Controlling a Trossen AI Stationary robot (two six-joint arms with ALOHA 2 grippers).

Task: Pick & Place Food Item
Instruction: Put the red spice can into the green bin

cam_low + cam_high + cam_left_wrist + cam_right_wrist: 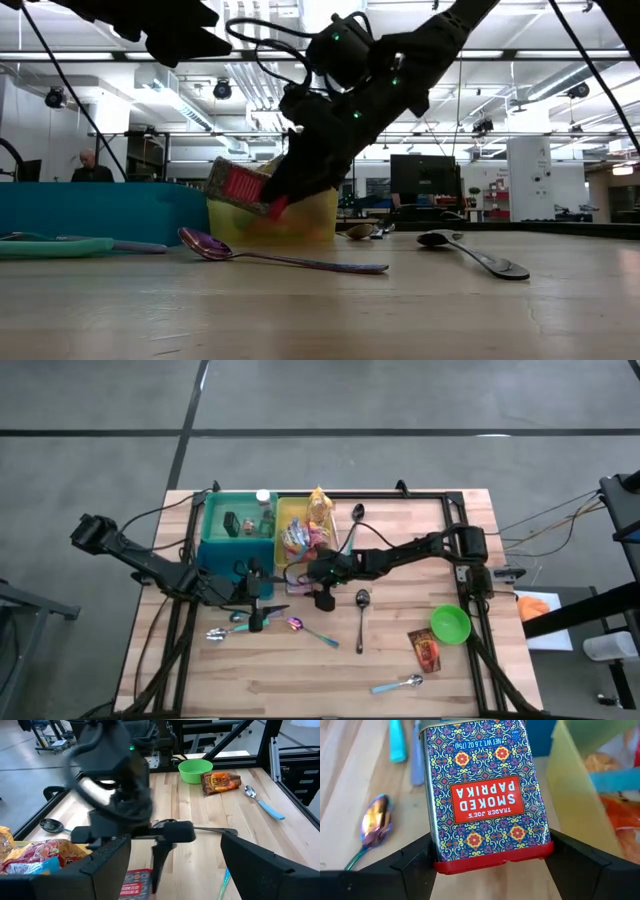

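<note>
1. Your right gripper [487, 862] has its fingers clamped on the smoked paprika tin [485, 795], lifted just beside the yellow bin [290, 520].
2. Pick's done; you've only the drop left, probably into that bin.
3. Left gripper [255, 600] hangs nearby, fingers spread, empty.

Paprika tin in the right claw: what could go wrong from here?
1. The right claw holds the smoked paprika tin only at its red-capped end, tilted; it might pivot or slip.
2. The yellow bin already holds food packets, so the tin could land on them and tip.
3. The left claw hangs open close by, over the spoons; the arms could bump.
</note>
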